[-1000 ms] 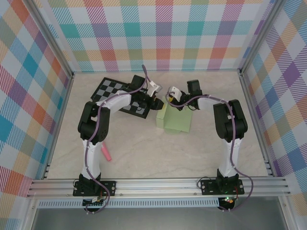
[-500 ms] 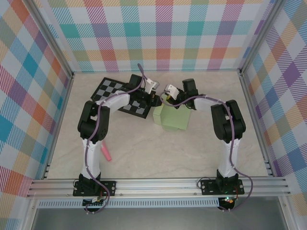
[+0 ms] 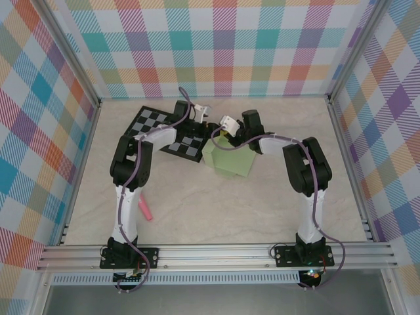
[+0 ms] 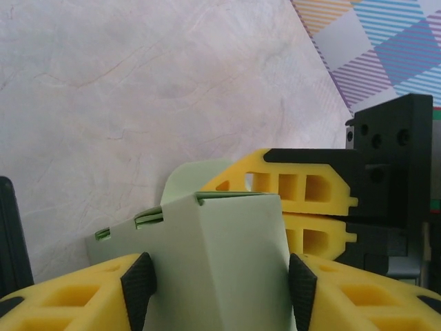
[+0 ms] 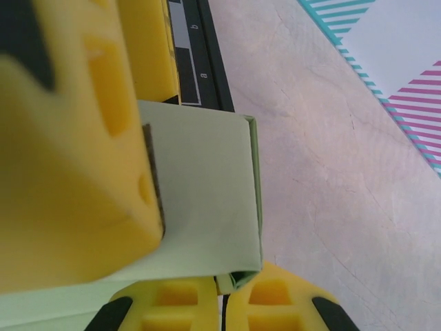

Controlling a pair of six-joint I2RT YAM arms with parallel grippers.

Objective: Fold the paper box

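Note:
The paper box [image 3: 230, 159], pale green and partly folded, stands tilted beside the checkerboard. In the left wrist view the paper box [image 4: 227, 262] fills the gap of my left gripper [image 4: 220, 293], and both black pads [image 4: 140, 286] press its side walls. My left gripper [image 3: 205, 126] comes at it from the back left. My right gripper [image 3: 220, 133] meets the box's top edge from the right. Its fingers [image 5: 176, 303] are shut together, with a corner of the paper box [image 5: 207, 186] pinched at their seam. The right gripper [image 5: 231, 293] sits directly opposite the left one.
A black-and-grey checkerboard [image 3: 152, 125] lies at the back left, its edge [image 5: 193, 62] close behind the box. A pink object [image 3: 144, 209] lies on the table by the left arm. Checked walls enclose the table on three sides.
Both grippers and the box have shifted left and back toward the checkerboard, and the box now stands more tilted. The right jaws have stayed shut.

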